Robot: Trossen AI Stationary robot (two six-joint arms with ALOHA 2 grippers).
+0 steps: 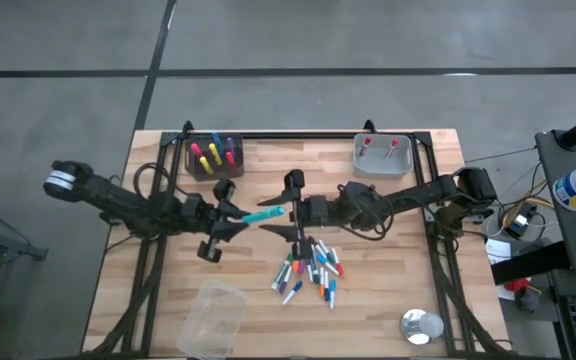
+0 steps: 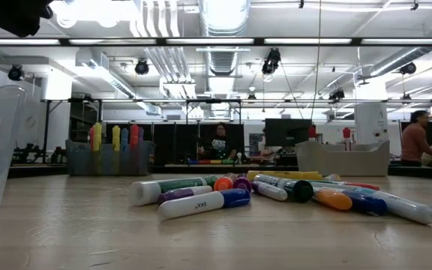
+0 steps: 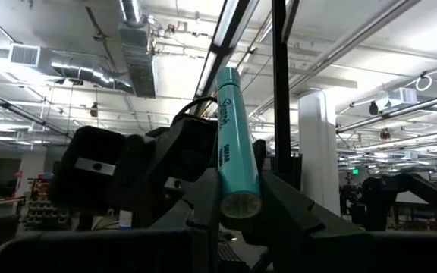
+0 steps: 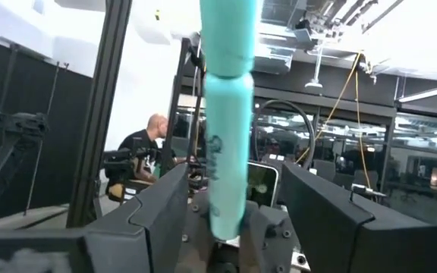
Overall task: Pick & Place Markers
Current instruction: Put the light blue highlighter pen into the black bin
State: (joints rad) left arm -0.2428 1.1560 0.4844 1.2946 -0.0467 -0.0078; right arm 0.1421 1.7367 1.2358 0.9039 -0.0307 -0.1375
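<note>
A teal marker [image 1: 263, 214] hangs level above the table's middle, between my two grippers. My left gripper [image 1: 238, 217] comes from the left and is shut on the marker's left end [image 3: 240, 199]. My right gripper [image 1: 290, 210] faces it from the right, open. Its fingers [image 4: 169, 193] stand apart on either side of the marker's other end [image 4: 224, 152]; I cannot tell whether they touch it. A pile of mixed-colour markers [image 1: 308, 272] [image 2: 276, 193] lies flat on the table below. My left gripper pinches the teal marker between its two fingers [image 3: 203, 199] at the barrel's near end [image 3: 239, 182]. The fingers come level from the table's left and lie along the marker. It sticks straight out past them toward the right gripper, lifted clear of the table.
A dark holder [image 1: 214, 157] [image 2: 111, 154] with upright markers stands at the far left. A grey bin [image 1: 382, 155] [image 2: 343, 159] sits at the far right. A clear plastic tub [image 1: 211, 318] lies near left, a shiny round lid [image 1: 421, 326] near right. People show in the room beyond.
</note>
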